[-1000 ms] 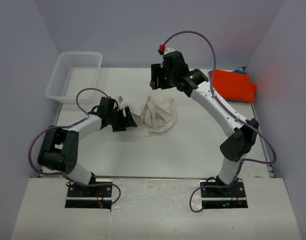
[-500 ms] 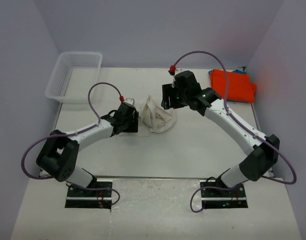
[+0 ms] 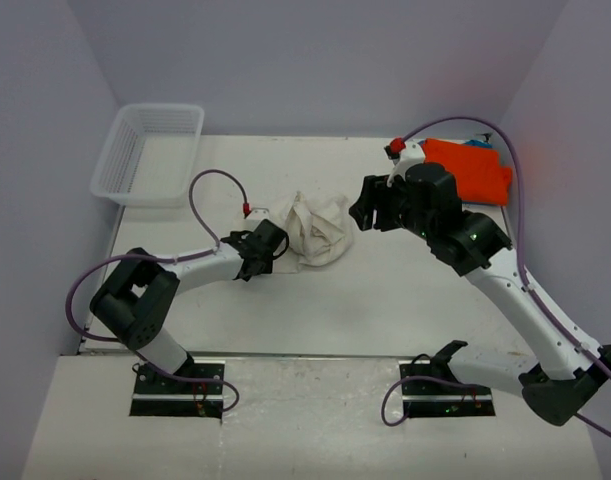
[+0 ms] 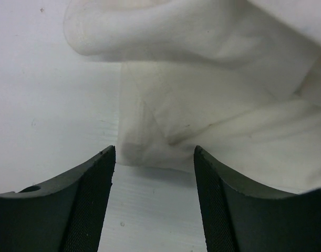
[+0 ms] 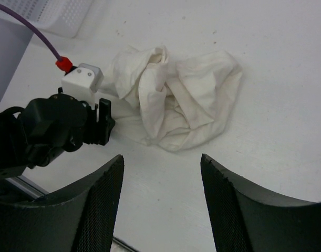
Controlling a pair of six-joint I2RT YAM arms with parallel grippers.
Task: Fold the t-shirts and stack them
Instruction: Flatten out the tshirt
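"Where's the cream t-shirt point(image 3: 317, 228) from where you stand?"

"Around the middle of the table point(image 3: 385, 300), crumpled into a lumpy heap. It isn't folded at all, just ridges and loose flaps, with one flatter corner spread out on its left side."

"And the left gripper point(image 4: 154, 157)?"

"Down low at that left side, arm stretched along the tabletop. Its jaws stand apart with bare table between them, so it has nothing in its grip. The flat corner of the cloth lies just past the fingertips (whether it actually brushes them, I can't tell from here)."

"What about the other arm?"

"The right gripper point(image 5: 161, 163) hangs in the air on the heap's right side, tilted down towards it. Its jaws are spread too and it carries nothing. It's clear of the cloth."

"Any other shirts?"

"The orange t-shirt point(image 3: 470, 172) is at the far right corner of the table, lying fairly flat and well apart from the cream one. A sliver of the blue t-shirt point(image 3: 475, 143) peeks out at its far edge (only the edge, no more)."

"Anything else on there?"

"A white mesh basket point(image 3: 113, 165) sits in the far left corner, well away from the heap."
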